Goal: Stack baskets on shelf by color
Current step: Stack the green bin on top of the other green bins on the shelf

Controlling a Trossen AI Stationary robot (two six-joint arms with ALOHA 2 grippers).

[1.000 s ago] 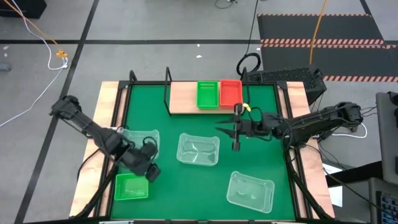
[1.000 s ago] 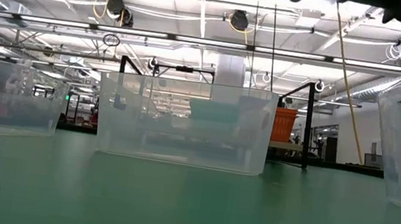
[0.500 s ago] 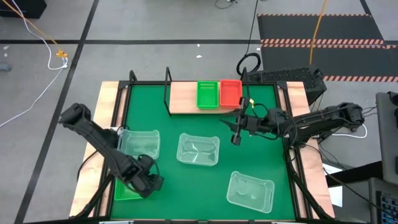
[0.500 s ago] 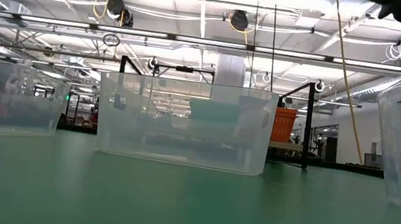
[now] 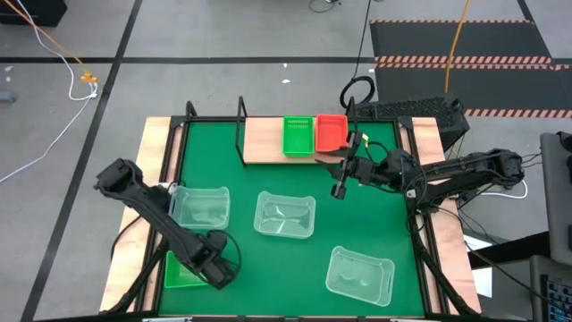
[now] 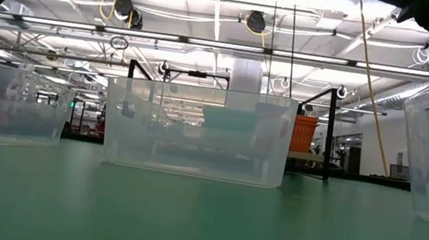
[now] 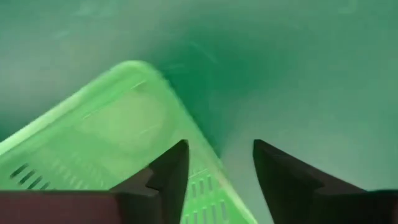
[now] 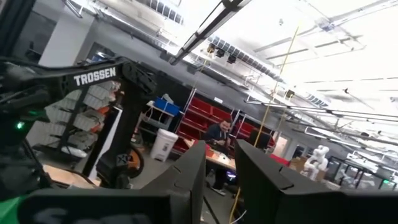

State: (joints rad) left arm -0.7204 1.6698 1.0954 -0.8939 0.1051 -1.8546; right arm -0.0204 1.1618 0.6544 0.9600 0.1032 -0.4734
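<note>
A green basket (image 5: 181,271) rests on its base on the green mat near the front left. My left gripper (image 7: 221,144) points down over the basket's right end and is open. One finger stands over the inside, the other outside the right wall (image 7: 202,146); I cannot tell if they touch it. The shelf (image 5: 264,140) at the far edge carries a green basket (image 5: 299,136) and a red basket (image 5: 331,132) side by side. My right gripper (image 5: 340,186) hovers just in front of the red basket, tipped upward, its fingers (image 8: 193,168) a narrow gap apart with nothing between them.
Three clear baskets stand on the mat: one at the left (image 5: 198,206), one in the middle (image 5: 284,215) and one near the front right (image 5: 359,275). The left part of the shelf plank is bare. The table's pale wooden borders (image 5: 154,170) run along both sides.
My left gripper has gone down and toward the table's near edge, turning about its own axis, from beside the left clear basket to the green basket's right end. My right gripper has drifted a little toward the shelf and tipped upward.
</note>
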